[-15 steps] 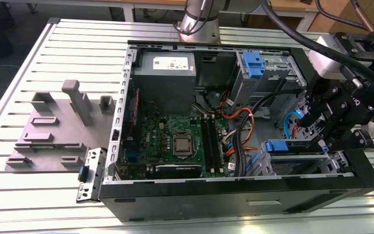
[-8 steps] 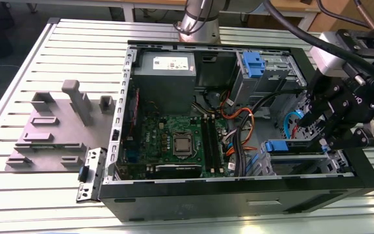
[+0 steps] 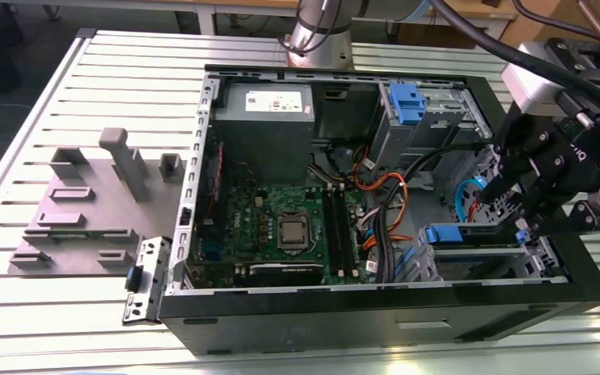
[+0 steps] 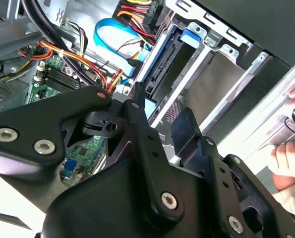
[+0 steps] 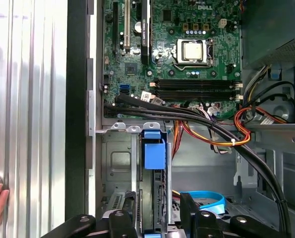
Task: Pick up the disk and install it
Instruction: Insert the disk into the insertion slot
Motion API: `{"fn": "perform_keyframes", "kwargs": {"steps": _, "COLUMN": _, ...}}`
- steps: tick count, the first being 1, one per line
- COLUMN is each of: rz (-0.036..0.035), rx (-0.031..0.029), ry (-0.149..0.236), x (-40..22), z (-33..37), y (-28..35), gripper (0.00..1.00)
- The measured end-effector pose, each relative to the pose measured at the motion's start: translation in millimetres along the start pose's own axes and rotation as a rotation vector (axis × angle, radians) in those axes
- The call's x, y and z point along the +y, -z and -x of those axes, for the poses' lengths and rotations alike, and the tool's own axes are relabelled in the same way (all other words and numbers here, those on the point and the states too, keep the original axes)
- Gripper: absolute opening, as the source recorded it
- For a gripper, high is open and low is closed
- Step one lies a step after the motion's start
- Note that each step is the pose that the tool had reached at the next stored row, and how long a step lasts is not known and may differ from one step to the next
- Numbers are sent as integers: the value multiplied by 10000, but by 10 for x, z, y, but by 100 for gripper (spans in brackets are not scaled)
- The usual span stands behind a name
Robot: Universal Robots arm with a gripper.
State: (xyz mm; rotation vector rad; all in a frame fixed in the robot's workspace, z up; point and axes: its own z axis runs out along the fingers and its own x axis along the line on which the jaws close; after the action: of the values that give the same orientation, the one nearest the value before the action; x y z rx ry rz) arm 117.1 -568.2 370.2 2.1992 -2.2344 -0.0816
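While my gripper [image 3: 519,205] hangs over the drive cage, fingers apart and empty, the disk [image 5: 154,184] sits edgewise in the cage slot, blue tab up. Cables [image 5: 206,124] run just beyond it, then motherboard [image 3: 279,230], then grey stand [image 3: 87,199] outside the case.

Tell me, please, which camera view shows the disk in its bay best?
The first wrist view: the disk stands edge-on in the metal bay, its blue tab plain, with the tool right at it. The second wrist view shows the disk aslant, partly behind the tool. The exterior view shows little beyond the blue tab.
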Motion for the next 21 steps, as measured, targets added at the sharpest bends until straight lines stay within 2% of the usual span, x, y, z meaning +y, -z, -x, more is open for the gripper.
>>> {"fn": "perform_keyframes", "kwargs": {"steps": 6, "rz": 1, "rx": -30, "ry": 1, "x": 1, "z": 72, "y": -10, "gripper": 48}}
{"fn": "perform_keyframes", "kwargs": {"steps": 11, "rz": 0, "rx": -34, "ry": 1, "x": 2, "z": 152, "y": -21, "gripper": 48}}
{"fn": "perform_keyframes", "kwargs": {"steps": 13, "rz": 1, "rx": -35, "ry": 2, "x": -2, "z": 162, "y": -28, "gripper": 48}}
{"fn": "perform_keyframes", "kwargs": {"steps": 21, "rz": 1, "rx": -35, "ry": 1, "x": -114, "z": 177, "y": -79, "gripper": 48}}
